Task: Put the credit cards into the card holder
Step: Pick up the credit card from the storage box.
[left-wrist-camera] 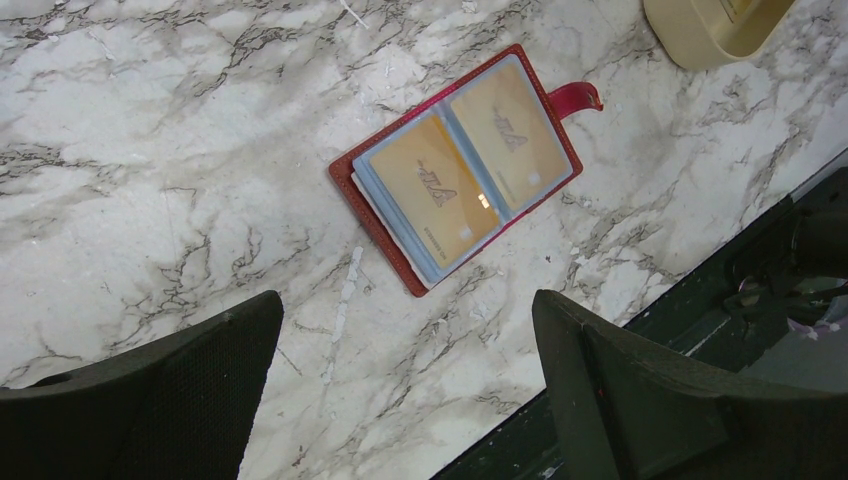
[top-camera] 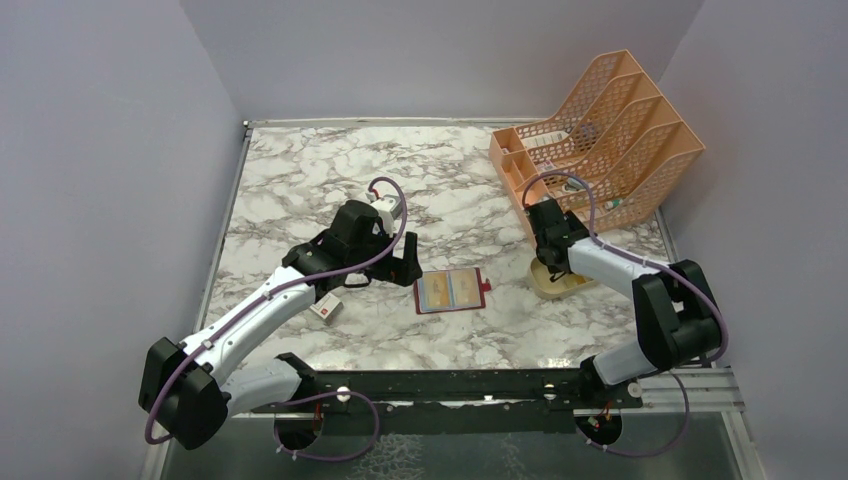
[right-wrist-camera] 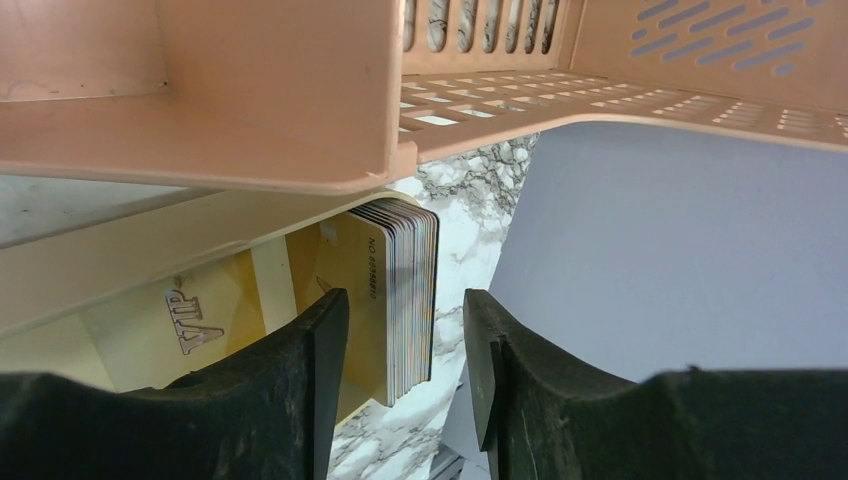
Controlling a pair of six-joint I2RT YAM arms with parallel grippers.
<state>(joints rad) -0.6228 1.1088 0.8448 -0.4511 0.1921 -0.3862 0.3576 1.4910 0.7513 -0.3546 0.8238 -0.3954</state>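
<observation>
The dark red card holder [top-camera: 452,291] lies open and flat mid-table, with two gold cards showing in its clear sleeves [left-wrist-camera: 460,165]. My left gripper [top-camera: 404,268] hovers just left of it, open and empty [left-wrist-camera: 405,335]. My right gripper [top-camera: 553,268] is down in the beige oval tray [top-camera: 572,288]. There a stack of credit cards [right-wrist-camera: 405,290] stands on edge between its open fingers. A gap shows between the stack and the right finger [right-wrist-camera: 490,350]. Another gold card marked VIP [right-wrist-camera: 200,320] lies in the tray.
The orange mesh file rack [top-camera: 600,130] stands at the back right, just beyond my right gripper [right-wrist-camera: 405,335], and it sits close behind the tray. A small white box with a red mark [top-camera: 325,308] lies by the left arm. The tray's edge [left-wrist-camera: 715,30] shows right of the holder.
</observation>
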